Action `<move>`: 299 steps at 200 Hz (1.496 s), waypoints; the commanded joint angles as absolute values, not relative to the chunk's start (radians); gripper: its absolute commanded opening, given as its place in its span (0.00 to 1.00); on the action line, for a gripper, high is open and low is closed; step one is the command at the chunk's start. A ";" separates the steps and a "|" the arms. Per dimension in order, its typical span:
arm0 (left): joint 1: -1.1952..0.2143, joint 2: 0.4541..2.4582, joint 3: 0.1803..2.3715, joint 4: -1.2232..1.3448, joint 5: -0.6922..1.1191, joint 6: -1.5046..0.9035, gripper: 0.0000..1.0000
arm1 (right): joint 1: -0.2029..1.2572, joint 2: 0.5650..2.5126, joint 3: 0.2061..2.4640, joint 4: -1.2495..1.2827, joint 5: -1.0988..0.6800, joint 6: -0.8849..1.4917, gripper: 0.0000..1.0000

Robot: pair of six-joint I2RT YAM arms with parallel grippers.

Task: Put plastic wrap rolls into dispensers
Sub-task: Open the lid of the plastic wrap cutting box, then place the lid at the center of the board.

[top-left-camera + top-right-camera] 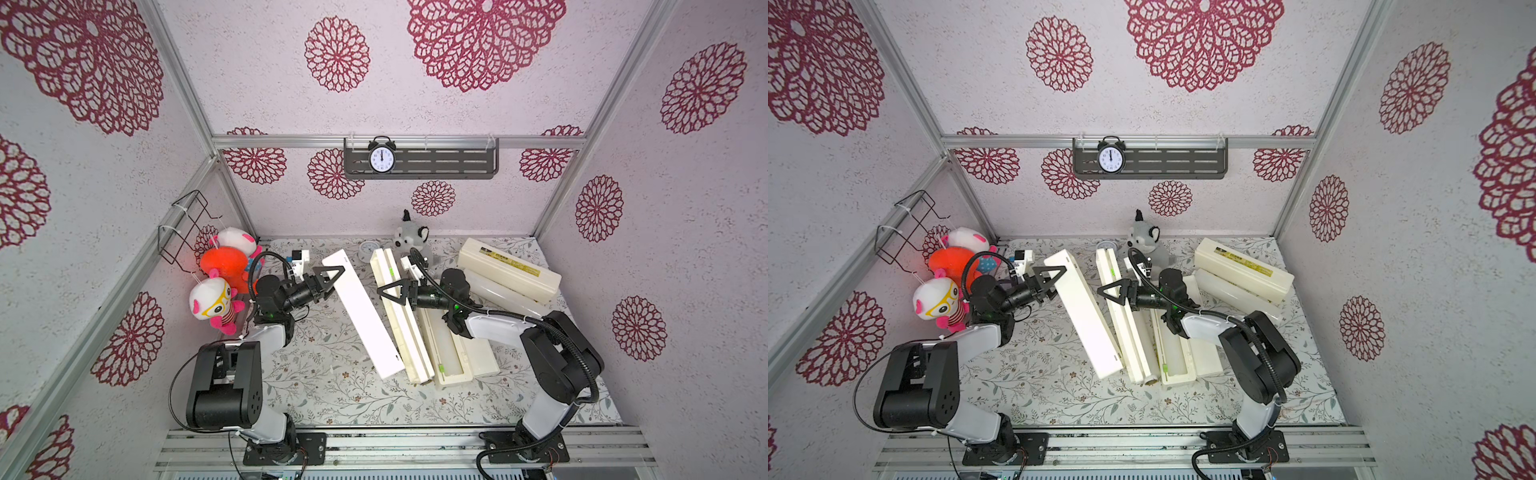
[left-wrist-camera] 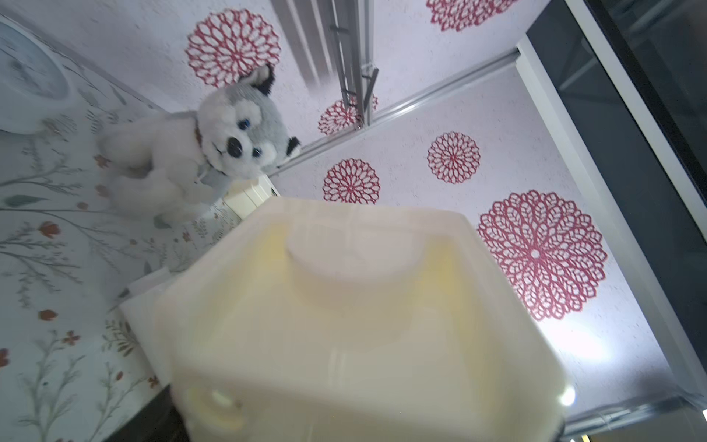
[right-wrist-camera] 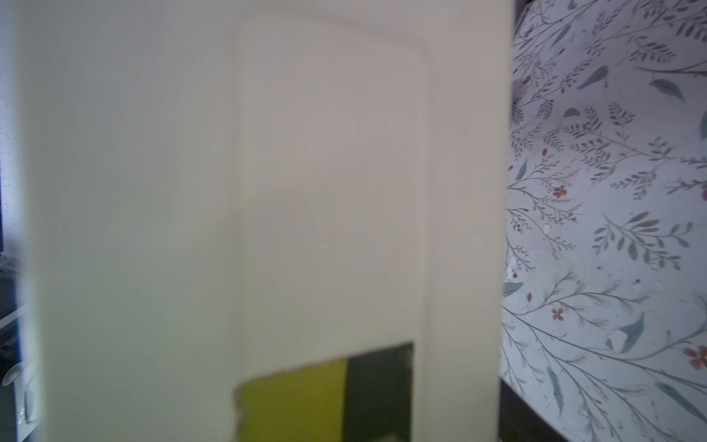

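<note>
Closed dispenser (image 1: 517, 282) — yellow label (image 1: 510, 262) (print illegible), clock (image 1: 382, 157)

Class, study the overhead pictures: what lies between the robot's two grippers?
A long white dispenser, set slantwise, lies between the left gripper and the right gripper. Both top views show it.

A plush husky (image 1: 412, 240) sits on the floral worktop (image 1: 332, 395); a small round dial (image 1: 368, 251) just beside it, an alarm clock (image 1: 382, 158) shelved above it.
</note>
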State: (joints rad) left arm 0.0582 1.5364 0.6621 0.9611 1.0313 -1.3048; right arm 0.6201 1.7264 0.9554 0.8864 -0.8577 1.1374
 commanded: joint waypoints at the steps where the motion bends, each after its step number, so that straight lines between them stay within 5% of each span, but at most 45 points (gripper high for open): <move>1: 0.050 1.529 0.677 0.926 1.006 -1.272 0.66 | 0.628 1.643 0.990 0.762 -0.815 1.015 0.60; 45: 0.071 1.530 0.695 0.819 1.016 -1.225 0.67 | 0.635 1.604 1.109 0.256 -0.556 0.725 0.61; 137: 0.255 1.410 1.037 -0.270 0.819 -0.659 0.69 | 0.675 1.645 1.227 -0.027 -0.341 0.583 0.61; 249: 0.416 1.391 1.087 -0.302 0.783 -0.680 0.70 | 0.785 2.009 1.497 -0.198 -0.038 0.596 0.65; 299: 0.416 1.387 1.068 -0.302 0.793 -0.677 0.71 | 0.784 2.074 1.556 -0.229 -0.077 0.574 0.83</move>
State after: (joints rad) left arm 0.4114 1.3861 1.0615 -0.3088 0.7715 -0.6834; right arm 0.7895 2.0621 1.5234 -0.2291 -0.1101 0.6155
